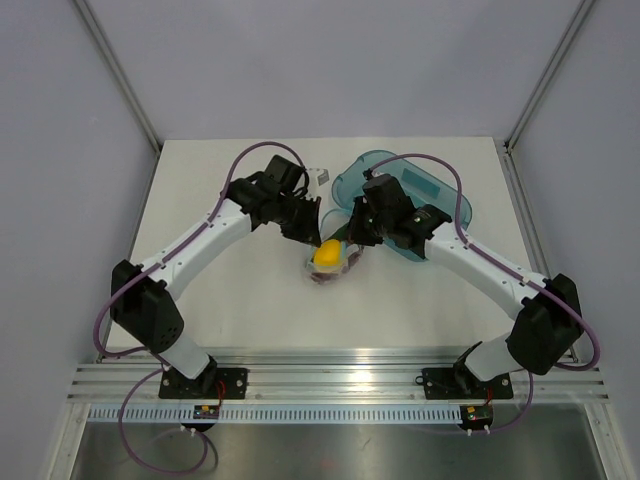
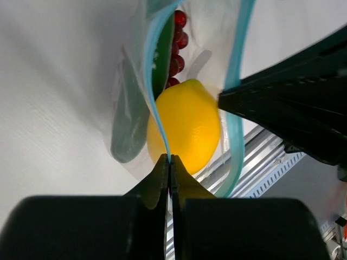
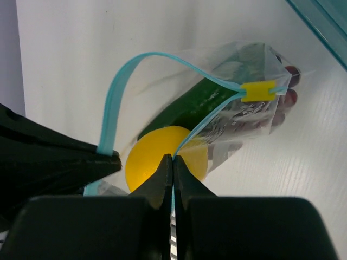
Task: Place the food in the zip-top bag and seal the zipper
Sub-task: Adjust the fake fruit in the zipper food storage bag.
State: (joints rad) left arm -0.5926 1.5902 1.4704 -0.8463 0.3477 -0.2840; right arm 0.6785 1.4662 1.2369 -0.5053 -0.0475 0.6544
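The yellow lemon (image 2: 184,124), red grapes (image 2: 178,32) and green cucumber (image 3: 184,105) are in the clear plastic bag (image 3: 244,116); left gripper (image 2: 169,162) and right gripper (image 3: 172,160) pinch its open blue zipper (image 3: 111,108).

- Left arm (image 1: 200,240): a long white tapered link between black joint housings, with a blocky black elbow housing (image 1: 147,308).
- Right arm (image 1: 480,262): the same build, a white link and black housings.
- Purple cable (image 1: 97,330): a thin one loops beside each arm, with a second loop near each base.
- Base (image 1: 205,383): black, on a flat black plate, one under each arm.
- Left tool (image 2: 169,160): two matte black fingers narrowing to thin wedge tips, with a broad black body behind them.
- Right tool (image 3: 172,158): the same black wedge fingers and body.
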